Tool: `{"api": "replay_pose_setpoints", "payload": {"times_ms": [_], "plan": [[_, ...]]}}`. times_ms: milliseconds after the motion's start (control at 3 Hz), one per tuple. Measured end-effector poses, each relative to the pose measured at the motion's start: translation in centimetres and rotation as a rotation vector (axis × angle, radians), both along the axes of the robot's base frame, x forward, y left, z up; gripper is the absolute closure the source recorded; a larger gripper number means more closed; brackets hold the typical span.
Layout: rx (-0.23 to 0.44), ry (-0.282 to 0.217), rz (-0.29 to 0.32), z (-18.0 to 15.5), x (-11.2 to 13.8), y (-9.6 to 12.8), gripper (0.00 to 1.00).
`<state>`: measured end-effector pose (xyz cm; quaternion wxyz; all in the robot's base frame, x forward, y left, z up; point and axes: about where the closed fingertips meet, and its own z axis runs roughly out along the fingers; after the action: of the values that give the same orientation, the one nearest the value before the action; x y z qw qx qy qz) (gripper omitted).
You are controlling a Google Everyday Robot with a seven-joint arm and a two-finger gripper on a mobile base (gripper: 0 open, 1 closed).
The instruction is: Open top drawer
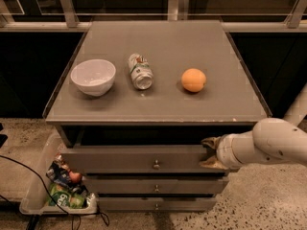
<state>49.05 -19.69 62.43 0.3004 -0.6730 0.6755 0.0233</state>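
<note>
Dim, warm light from overhead. Counter point(158, 42) top evenly lit. Bowl point(93, 76), can point(140, 71) and orange point(194, 80) throw short soft shadows. Deep shadow under the counter lip, above the top drawer point(129, 159). End effector point(209, 153) at the drawer's right end, half shaded. Floor point(268, 205) murky.

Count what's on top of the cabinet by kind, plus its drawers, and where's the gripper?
Bowl: 1
Can: 1
Orange: 1
Drawers: 3 (top drawer, middle drawer, bottom drawer)
Total: 6
The gripper is at the top drawer's right end.
</note>
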Motion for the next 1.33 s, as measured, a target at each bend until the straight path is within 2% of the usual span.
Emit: {"api": "replay_pose_setpoints", "payload": {"times_ms": [667,1000,1333], "plan": [[0.0,0.0,0.0,1.2,0.3,0.0,0.99],[0.003,0.009,-0.011,1.1,-0.9,-0.2,1.0],[0.003,0.009,-0.011,1.1,-0.7,-0.2,0.94]]}}
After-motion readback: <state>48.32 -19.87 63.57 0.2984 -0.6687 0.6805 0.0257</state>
